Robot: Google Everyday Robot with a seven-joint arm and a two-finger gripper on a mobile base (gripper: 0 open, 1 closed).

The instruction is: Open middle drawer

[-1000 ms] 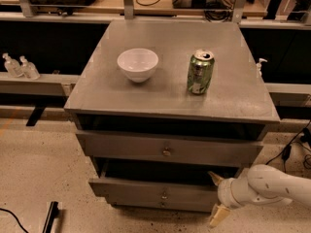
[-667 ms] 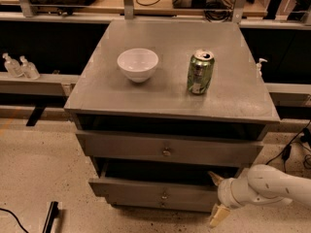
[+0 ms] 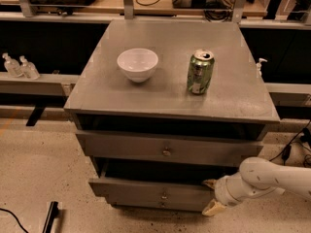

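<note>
The middle drawer point(image 3: 146, 192) is the grey front with a small round knob point(image 3: 164, 196), below the upper drawer front point(image 3: 146, 147). It stands pulled out a little, with a dark gap above it. My gripper point(image 3: 212, 196) is at the drawer's right end, on the white arm point(image 3: 262, 178) that comes in from the right. Its two tan fingertips point(image 3: 210, 183) are spread apart, one at the top edge of the drawer front and one at the bottom edge. The lowest drawer is hidden beneath the middle one.
On the cabinet top point(image 3: 243, 91) stand a white bowl point(image 3: 138, 64) and a green soda can point(image 3: 200, 72). A low shelf with small bottles point(image 3: 19, 67) runs at the left. Cables point(image 3: 291, 149) lie on the floor at the right.
</note>
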